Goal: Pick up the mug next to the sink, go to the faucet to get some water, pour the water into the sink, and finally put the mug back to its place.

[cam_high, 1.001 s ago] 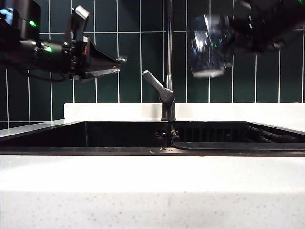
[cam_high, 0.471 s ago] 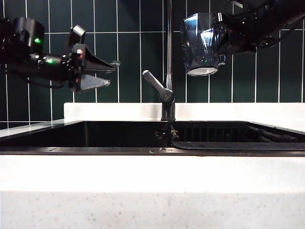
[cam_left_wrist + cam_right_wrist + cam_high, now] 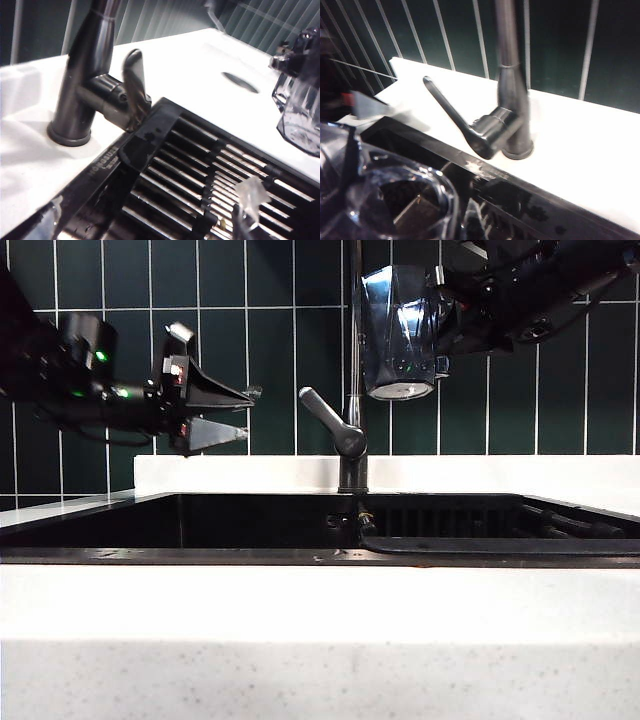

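Mug (image 3: 398, 332) leftward, in right pincer (image 3: 445, 325).

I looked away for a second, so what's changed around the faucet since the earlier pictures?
The right gripper, shut on the glass mug, carried it leftward until it overlaps the faucet pipe. The left gripper sank and opened its jaws, pointing at the lever, holding nothing. The faucet, its lever and the sink stayed put.

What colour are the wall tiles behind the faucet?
Dark green tiles with white grout; exterior view shows it best.
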You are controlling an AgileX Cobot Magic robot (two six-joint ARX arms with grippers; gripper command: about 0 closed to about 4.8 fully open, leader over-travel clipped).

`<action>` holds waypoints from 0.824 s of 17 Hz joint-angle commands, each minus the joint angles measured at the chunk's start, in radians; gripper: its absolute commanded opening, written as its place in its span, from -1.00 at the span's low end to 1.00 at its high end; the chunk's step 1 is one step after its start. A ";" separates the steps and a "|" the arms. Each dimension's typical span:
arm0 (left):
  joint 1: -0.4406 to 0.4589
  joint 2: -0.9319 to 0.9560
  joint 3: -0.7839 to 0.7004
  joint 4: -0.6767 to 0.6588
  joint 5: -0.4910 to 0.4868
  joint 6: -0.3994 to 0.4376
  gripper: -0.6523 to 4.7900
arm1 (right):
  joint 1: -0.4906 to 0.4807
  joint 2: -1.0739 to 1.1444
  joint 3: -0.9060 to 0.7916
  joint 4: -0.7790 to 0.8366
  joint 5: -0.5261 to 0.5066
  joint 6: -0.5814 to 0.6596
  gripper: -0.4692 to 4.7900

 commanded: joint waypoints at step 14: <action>-0.084 0.165 0.280 0.000 0.063 -0.061 0.92 | 0.090 0.161 0.218 0.012 -0.061 0.072 -0.85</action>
